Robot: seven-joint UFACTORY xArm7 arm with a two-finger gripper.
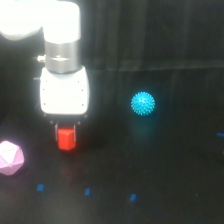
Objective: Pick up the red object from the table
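Closest to us are the little blue marks point(87, 191) dotted across the front of the table point(170, 170), so we'll start there and sweep across. Over on the exterior view's left, off to one side of the pincer and a bit nearer us, sits the pale pink polyhedron point(10, 157), well apart from the action. Then the pincer point(66, 136) itself, hanging straight down off the white arm point(62, 75), with the red object point(66, 139) tucked right between its short pale grey fingers. It looks to us like they're squeezed onto the block from both sides, though the picture's blurry enough that we wouldn't swear how firm the grip is. Can't tell if the block is sitting on the table or barely off it either. Further to the exterior view's right of the pincer, and set back, is the spiky cyan ball point(143, 103), nowhere near in the way. Our read: we're at the grasp step, lift not clearly done. Next move wants a straight vertical pull, slow, keeping the squeeze steady so the faceted block doesn't twist out.
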